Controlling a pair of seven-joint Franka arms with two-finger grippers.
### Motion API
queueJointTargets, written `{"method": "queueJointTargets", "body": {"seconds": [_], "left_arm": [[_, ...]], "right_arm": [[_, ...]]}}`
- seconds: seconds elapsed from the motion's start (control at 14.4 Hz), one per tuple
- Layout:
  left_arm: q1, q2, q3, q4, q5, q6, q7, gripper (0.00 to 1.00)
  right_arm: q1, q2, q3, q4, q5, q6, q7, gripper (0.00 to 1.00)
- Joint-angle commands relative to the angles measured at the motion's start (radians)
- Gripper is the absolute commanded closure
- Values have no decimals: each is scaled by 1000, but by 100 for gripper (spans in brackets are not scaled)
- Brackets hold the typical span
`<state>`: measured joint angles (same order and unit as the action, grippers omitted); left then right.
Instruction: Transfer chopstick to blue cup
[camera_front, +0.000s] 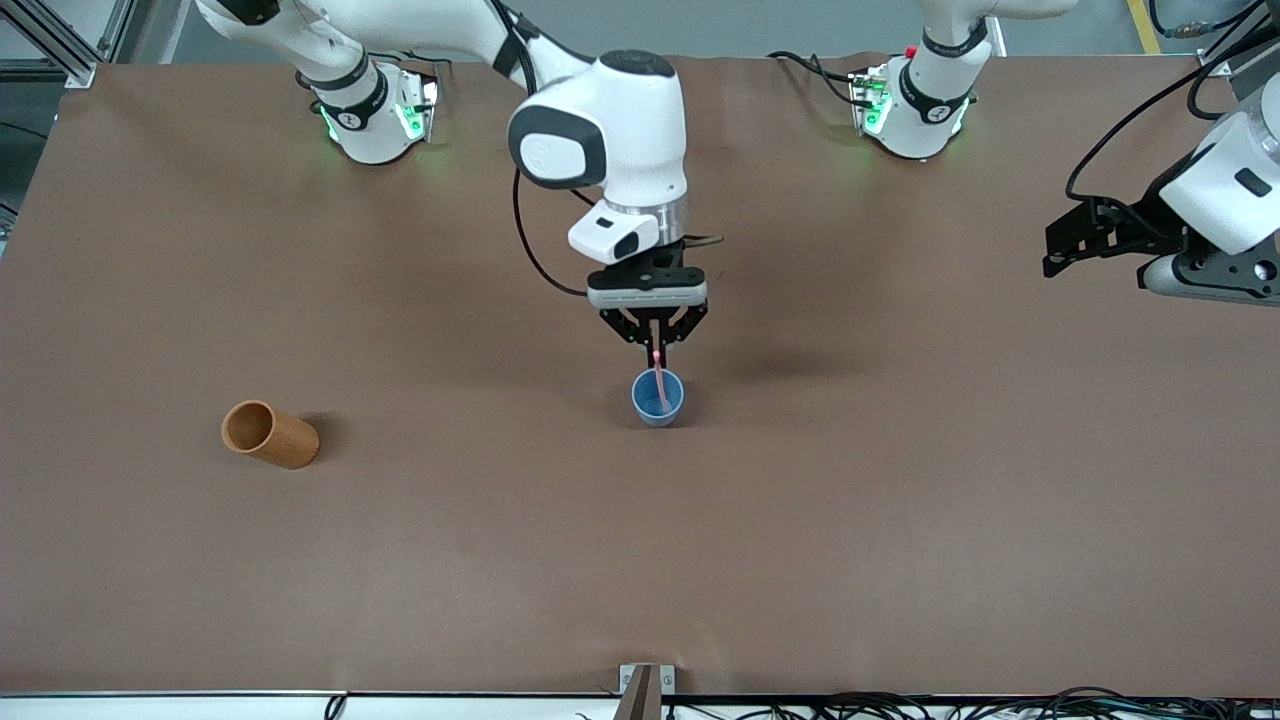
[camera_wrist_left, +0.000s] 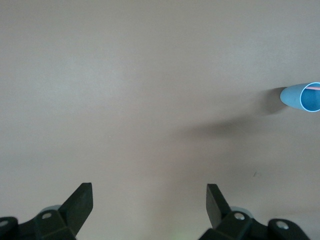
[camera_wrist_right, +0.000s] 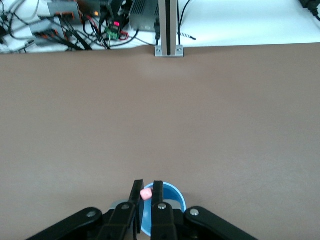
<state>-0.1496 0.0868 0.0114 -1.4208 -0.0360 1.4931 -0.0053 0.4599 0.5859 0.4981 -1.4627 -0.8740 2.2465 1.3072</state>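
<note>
The blue cup (camera_front: 657, 398) stands upright at the middle of the table. My right gripper (camera_front: 656, 350) hangs right above it, shut on the top end of the pink chopstick (camera_front: 660, 384). The stick hangs nearly upright with its lower end inside the cup. In the right wrist view the stick's pink tip (camera_wrist_right: 146, 194) shows between the fingers (camera_wrist_right: 158, 192), with the cup's rim (camera_wrist_right: 172, 192) below. My left gripper (camera_front: 1052, 250) is open and empty, waiting over the table at the left arm's end. Its wrist view shows the cup (camera_wrist_left: 301, 96) far off and its own gripper (camera_wrist_left: 150, 192).
An orange-brown cylindrical cup (camera_front: 268, 434) stands upright toward the right arm's end of the table, a little nearer the front camera than the blue cup. A metal post (camera_wrist_right: 168, 27) stands at the table's front edge.
</note>
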Motion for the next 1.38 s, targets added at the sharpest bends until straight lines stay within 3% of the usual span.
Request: {"method": "queueJointTargets", "body": {"seconds": [0.0,0.21,0.28,0.35,0.48,0.62,0.76,0.9,1.04,1.11,1.32], "left_arm": [[4,-19,1,-20,-1,16,7,0],[2,-16,2,-20,-1,19,10,0],[2,-15,2,-20,1,27,10,0],[4,-12,2,-20,17,30,8,0],[5,-12,-1,-20,28,30,7,0],[33,-10,-23,-20,28,30,7,0],[30,-7,-24,-17,27,30,7,0],[30,-6,-24,-15,24,30,1,0],[30,-6,-24,-15,18,30,-10,0],[30,-6,-22,-15,18,30,-12,0],[24,-6,-24,-15,21,30,-38,0]], "right_arm": [[2,14,0,-11,-46,12,20,88],[0,14,0,-28,-46,12,20,79],[-9,12,0,-28,-46,12,20,72],[-15,6,2,-27,-45,10,18,56],[-35,-7,3,-25,-40,10,6,0],[-116,-29,66,-28,-28,2,-26,0],[-267,-52,193,-57,-7,-1,-103,0],[-334,-113,211,-86,67,-2,-190,0],[-377,-173,194,-87,223,-60,-334,0],[-377,-201,157,-81,303,-109,-420,0],[-371,-325,-22,-87,557,-163,-625,0]]}}
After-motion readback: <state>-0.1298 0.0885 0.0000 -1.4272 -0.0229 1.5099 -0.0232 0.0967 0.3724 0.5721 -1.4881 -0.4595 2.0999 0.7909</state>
